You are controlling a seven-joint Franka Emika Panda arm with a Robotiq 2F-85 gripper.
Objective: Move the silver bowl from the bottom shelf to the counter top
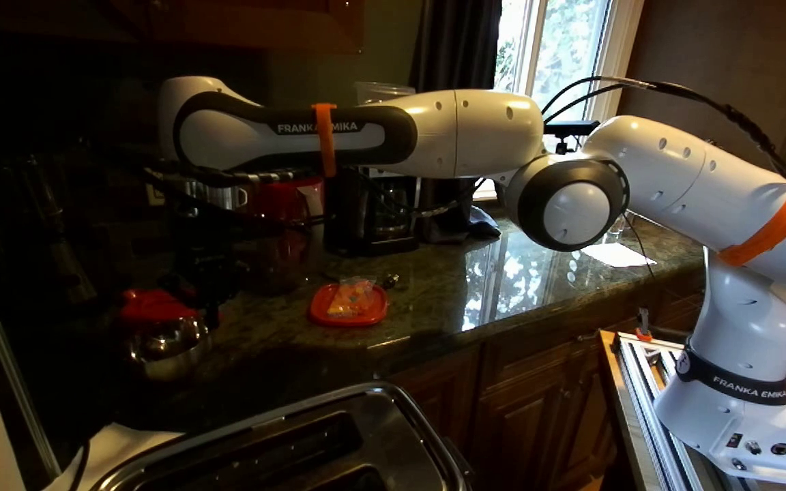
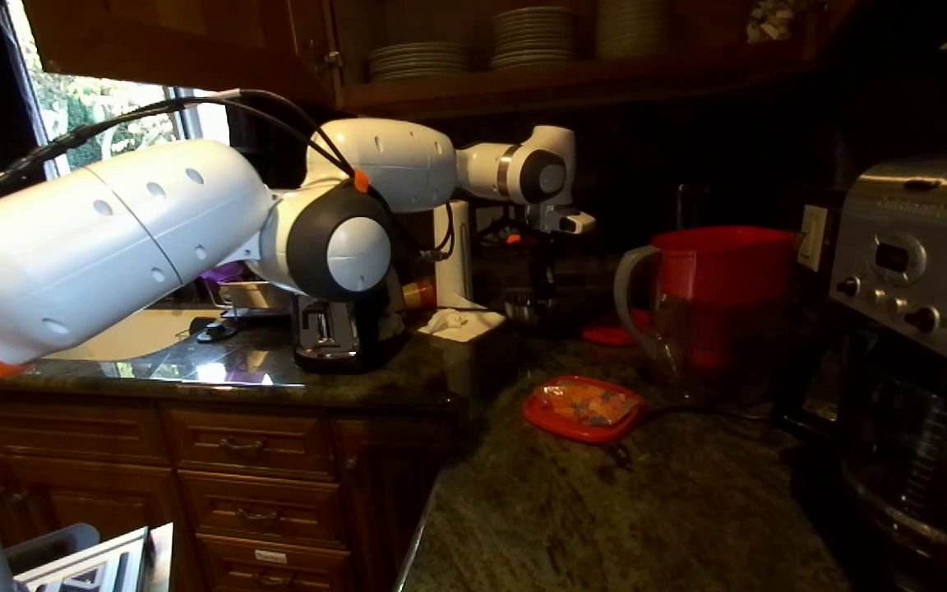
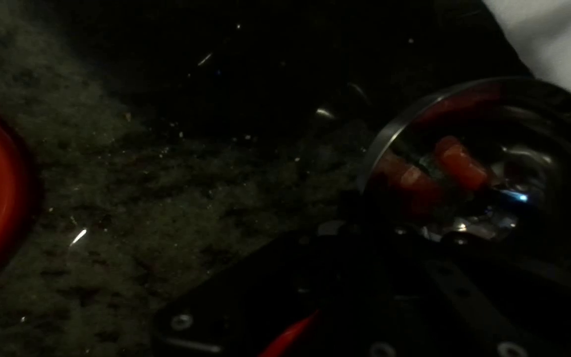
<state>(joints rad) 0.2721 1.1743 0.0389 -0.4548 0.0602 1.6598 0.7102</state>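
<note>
The end effector [image 3: 360,210] pinches the silver bowl [image 3: 533,153], its jaws closed on the thin metal rim, on or just above the dark stone table [image 2: 605,526] — which of the two, shadow hides. A red dish [image 1: 348,320] bearing a clear bag [image 1: 352,298] of colorful pieces sits on the table apart from the bowl — a white sheet [image 3: 558,39] lies nearer.

Kitchen. Polished stone desk [image 2: 572,510] over brown wooden drawers [image 2: 260,493], plates [image 2: 533,37] stacked in an open cupboard [image 2: 523,86] above, coffee maker [image 2: 946,271] with glass carafe [image 2: 926,485], slotted toaster [image 1: 328,460], plus a handled pitcher [image 2: 704,288].
</note>
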